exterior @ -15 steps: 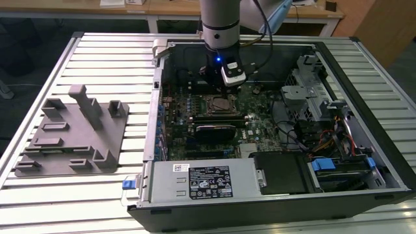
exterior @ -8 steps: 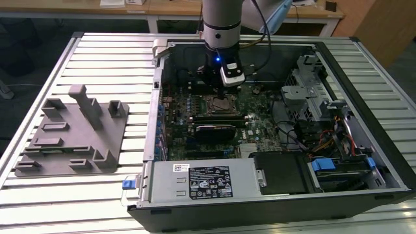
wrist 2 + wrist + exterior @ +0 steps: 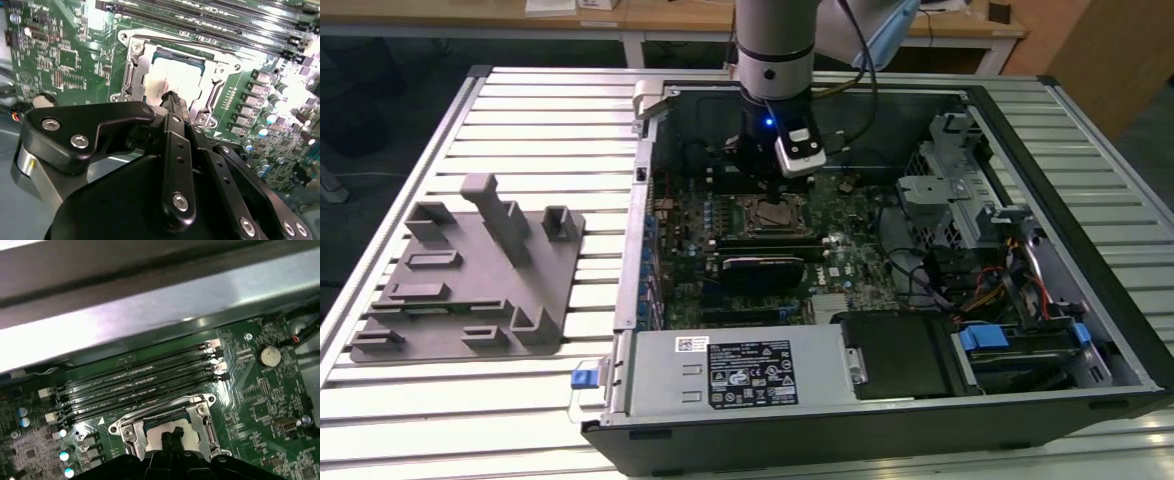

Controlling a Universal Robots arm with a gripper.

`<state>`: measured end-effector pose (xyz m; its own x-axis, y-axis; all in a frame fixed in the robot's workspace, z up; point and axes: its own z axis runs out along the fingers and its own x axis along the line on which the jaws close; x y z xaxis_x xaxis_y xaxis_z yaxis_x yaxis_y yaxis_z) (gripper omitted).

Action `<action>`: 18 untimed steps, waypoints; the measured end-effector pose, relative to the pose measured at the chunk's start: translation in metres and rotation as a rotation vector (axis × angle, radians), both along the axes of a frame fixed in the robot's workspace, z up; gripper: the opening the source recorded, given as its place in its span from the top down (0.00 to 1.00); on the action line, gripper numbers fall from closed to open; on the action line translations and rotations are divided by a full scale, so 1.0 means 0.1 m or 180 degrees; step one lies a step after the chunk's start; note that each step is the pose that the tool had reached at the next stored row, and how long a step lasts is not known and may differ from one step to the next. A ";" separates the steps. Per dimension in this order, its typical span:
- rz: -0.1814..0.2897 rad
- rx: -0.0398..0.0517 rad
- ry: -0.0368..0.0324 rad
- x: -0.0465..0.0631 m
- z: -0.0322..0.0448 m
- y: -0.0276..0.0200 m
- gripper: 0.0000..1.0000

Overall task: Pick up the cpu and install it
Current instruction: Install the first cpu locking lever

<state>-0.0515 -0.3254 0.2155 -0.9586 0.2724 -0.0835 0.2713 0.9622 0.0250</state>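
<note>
Black linkage plates studded with silver screws crowd the front of the second wrist view, and they narrow to the tool point(image 3: 172, 98), whose two slim black fingers point(image 3: 176, 102) meet tip to tip with no gap between them and nothing held. Those tips sit right over the cpu point(image 3: 176, 79), a small flat square chip with a shiny silver metal top, and whether they touch it cannot be told. The chip lies flat inside the silver metal socket frame point(image 3: 131, 70) on the green motherboard point(image 3: 65, 60); in the first wrist view the tool point(image 3: 171, 436) shows again above the same chip point(image 3: 154, 432), with the frame point(image 3: 197, 407) around it.

Just beside the socket frame run four long black memory slots point(image 3: 135, 380), parallel to one of its sides. Farther from the frame, past the slot ends, a round silver coin battery point(image 3: 269, 355) sits on the board.

In the exterior view the grey arm point(image 3: 778, 40) reaches down into the open black computer case point(image 3: 881, 425), with the tool point(image 3: 771, 178) directly above the socket frame point(image 3: 771, 212). A silver power supply box point(image 3: 734, 370) lies inside the case on the camera side of the socket frame. The case rests on a ribbed metal table point(image 3: 520, 110), and a grey plastic tray with upright posts point(image 3: 467, 275) stands well apart from the socket frame, outside the case toward the exterior view's left.
</note>
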 end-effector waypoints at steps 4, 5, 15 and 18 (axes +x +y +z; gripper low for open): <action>0.0181 -0.0034 0.0001 0.00 -0.001 0.000 0.89; 0.0208 -0.0045 0.0000 0.00 -0.001 0.000 0.89; 0.0227 -0.0052 0.0001 0.00 0.023 0.000 0.89; 0.0227 -0.0051 0.0001 0.00 0.094 0.000 0.89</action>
